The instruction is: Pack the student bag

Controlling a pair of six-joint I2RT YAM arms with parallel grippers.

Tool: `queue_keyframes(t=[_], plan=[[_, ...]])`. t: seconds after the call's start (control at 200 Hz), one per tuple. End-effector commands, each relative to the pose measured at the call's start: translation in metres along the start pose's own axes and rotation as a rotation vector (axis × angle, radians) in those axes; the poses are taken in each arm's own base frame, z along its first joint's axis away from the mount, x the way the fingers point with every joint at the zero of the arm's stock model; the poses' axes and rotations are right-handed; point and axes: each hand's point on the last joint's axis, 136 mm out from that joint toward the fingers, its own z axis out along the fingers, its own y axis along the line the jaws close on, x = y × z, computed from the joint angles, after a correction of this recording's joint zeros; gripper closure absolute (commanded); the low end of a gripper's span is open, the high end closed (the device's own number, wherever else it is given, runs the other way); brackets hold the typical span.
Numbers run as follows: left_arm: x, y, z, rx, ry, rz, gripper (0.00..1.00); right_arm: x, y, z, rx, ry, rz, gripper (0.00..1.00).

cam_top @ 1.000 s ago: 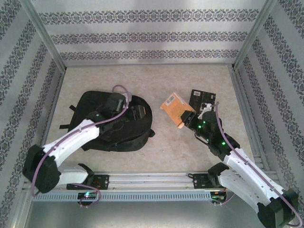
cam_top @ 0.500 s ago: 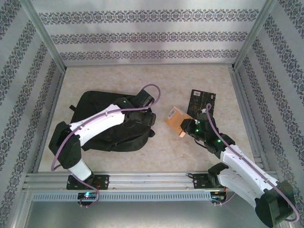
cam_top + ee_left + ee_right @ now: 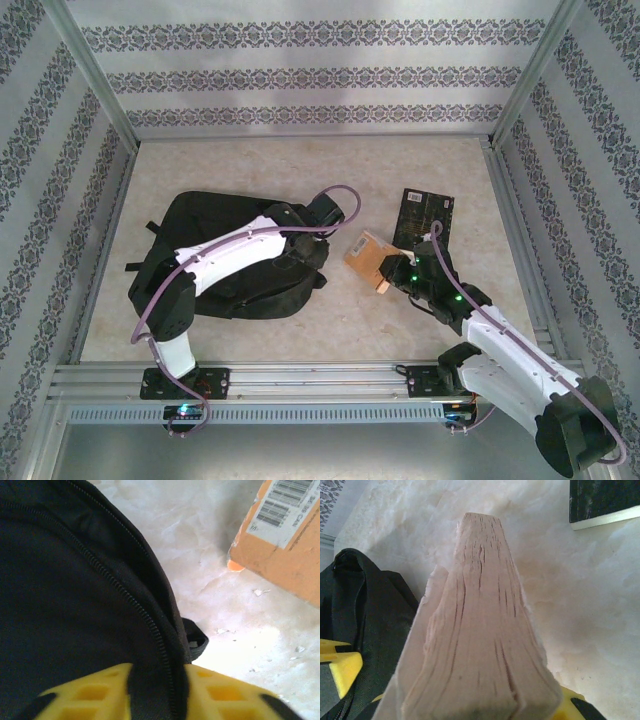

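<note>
Both clamped
The left gripper [image 3: 157, 692] pinches the large soft black fabric backpack [image 3: 60, 605]; the right gripper [image 3: 392, 268] clamps the thick orange paperback book [image 3: 366, 252].

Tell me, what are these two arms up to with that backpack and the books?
They are packing a school bag. The left gripper is pinching the black backpack at its zippered edge, on the side facing the books. The right gripper holds an orange book by one edge, just beside the bag and not yet inside. A dark book lies on the table farther back.
</note>
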Motion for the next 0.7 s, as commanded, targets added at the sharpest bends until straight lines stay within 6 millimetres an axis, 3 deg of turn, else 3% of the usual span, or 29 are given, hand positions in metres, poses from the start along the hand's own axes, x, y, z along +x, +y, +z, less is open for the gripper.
queue_keyframes(t=[0.0, 0.21, 0.435, 0.695], plan=[[0.002, 0.012, -0.015, -0.064, -0.018, 0.040, 0.79, -0.012, 0.014, -0.005, -0.063, -0.046, -0.002, 1.00], [-0.002, 0.012, -0.032, -0.003, -0.084, 0.008, 1.00, -0.014, 0.024, -0.006, -0.088, -0.039, -0.013, 1.00], [-0.005, 0.027, -0.061, 0.041, -0.154, -0.050, 1.00, -0.023, 0.051, -0.025, -0.157, -0.047, -0.099, 1.00], [-0.001, 0.044, -0.109, 0.095, -0.273, -0.130, 1.00, -0.027, 0.111, -0.068, -0.387, -0.045, -0.224, 1.00]])
